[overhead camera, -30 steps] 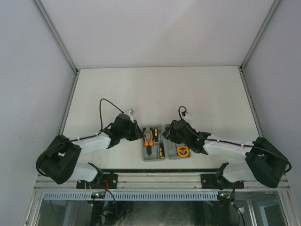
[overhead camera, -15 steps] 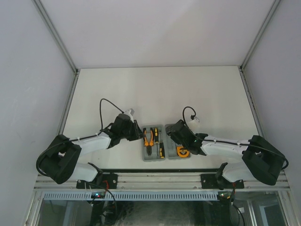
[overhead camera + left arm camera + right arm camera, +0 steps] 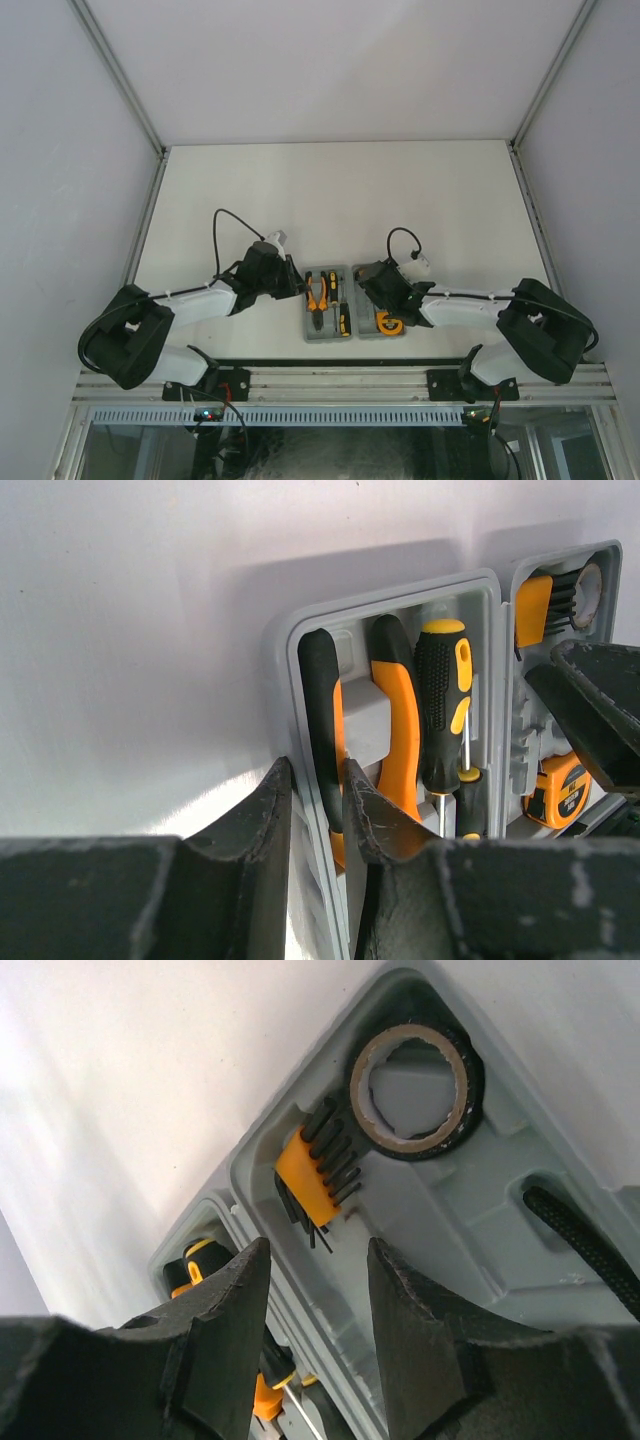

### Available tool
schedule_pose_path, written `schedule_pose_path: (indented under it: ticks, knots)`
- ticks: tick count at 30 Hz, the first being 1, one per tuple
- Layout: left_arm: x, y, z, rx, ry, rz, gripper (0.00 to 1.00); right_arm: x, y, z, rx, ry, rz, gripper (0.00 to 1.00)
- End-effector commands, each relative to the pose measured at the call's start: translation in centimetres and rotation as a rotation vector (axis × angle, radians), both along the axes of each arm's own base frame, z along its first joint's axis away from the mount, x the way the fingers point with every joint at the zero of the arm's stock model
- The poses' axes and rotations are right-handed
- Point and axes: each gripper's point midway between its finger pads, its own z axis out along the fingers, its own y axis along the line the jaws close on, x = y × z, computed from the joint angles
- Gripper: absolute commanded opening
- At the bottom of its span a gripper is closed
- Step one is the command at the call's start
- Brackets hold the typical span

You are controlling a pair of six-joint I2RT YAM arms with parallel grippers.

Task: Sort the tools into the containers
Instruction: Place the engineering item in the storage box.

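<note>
Tool case point(image 3: 285, 655) lies open, lower centre of the top view. Pliers point(image 3: 400, 730), screwdriver point(image 3: 440, 700), hex key set point(image 3: 305, 1175), black ring point(image 3: 412, 1143) and tape measure point(image 3: 555, 790) all sit in recesses. Left pincer point(image 3: 316, 770): narrow, pinching the case's left rim. Right pincer point(image 3: 320, 1250): half-wide, empty, above the case's middle. Judgement: hold the left clamp firm and check that the tools sit flush.

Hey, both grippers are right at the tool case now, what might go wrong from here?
1. The left gripper pinches the outer wall of the grey case; a tug might tilt it and spill the pliers.
2. The right gripper hangs open over the middle ridge; descending, a finger might knock the fanned hex key set.
</note>
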Motion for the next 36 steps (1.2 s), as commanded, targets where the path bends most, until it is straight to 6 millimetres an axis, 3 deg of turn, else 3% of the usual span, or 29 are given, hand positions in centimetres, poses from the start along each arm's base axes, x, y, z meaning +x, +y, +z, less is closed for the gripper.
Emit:
schedule_pose_path:
  ticks: [1,21,36]
  knots:
    - [-0.6,-0.3,-0.4,0.017,0.025,-0.031,0.22,1.2,-0.2,0.2,0.044,-0.018,-0.053,0.44]
    - [-0.8,-0.3,-0.5,0.020,0.026,-0.037,0.22,2.8,0.1,-0.7,0.073,-0.031,-0.083,0.40]
    - [-0.8,-0.3,-0.6,0.022,0.028,-0.037,0.21,3.0,-0.4,-1.3,0.022,-0.058,-0.073,0.22]
